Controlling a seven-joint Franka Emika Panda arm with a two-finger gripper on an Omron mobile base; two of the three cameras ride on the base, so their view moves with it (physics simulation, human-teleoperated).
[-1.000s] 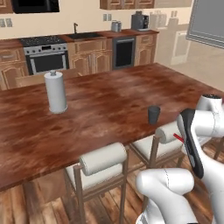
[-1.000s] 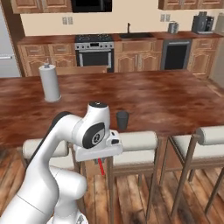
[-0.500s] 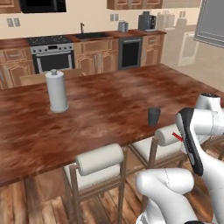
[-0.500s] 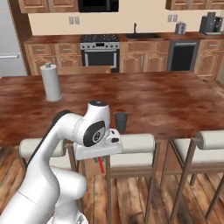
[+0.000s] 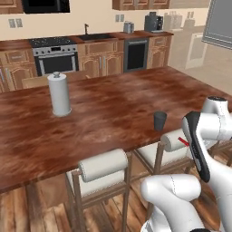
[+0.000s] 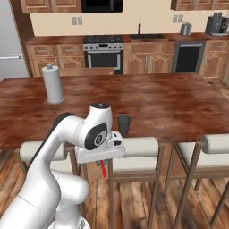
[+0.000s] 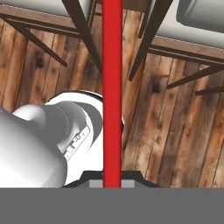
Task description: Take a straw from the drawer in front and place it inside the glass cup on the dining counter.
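Note:
A thin red straw (image 7: 112, 87) runs straight up the middle of the hand view, with my gripper (image 7: 112, 181) shut on its lower end. From the right base, the straw (image 6: 103, 169) hangs down below the hand, and my gripper (image 6: 102, 161) points at the floor in front of the stools. A short piece of the straw (image 5: 183, 142) peeks out beside the forearm. The dark grey glass cup (image 5: 159, 121) (image 6: 123, 125) stands upright near the front edge of the dining counter (image 5: 104, 113) (image 6: 170, 103), higher than the hand. The drawer is out of view.
A tall paper towel roll (image 5: 59, 94) (image 6: 53, 84) stands on the counter's left part. Cushioned stools (image 5: 102, 168) (image 6: 134, 150) line the counter's near side, right by the hand. Wood floor (image 7: 175, 122) lies below. Stove and cabinets sit at the far wall.
The far wall slid slightly sideways in both base views, so the camera moved a little. The arm holds the same pose with the straw still gripped.

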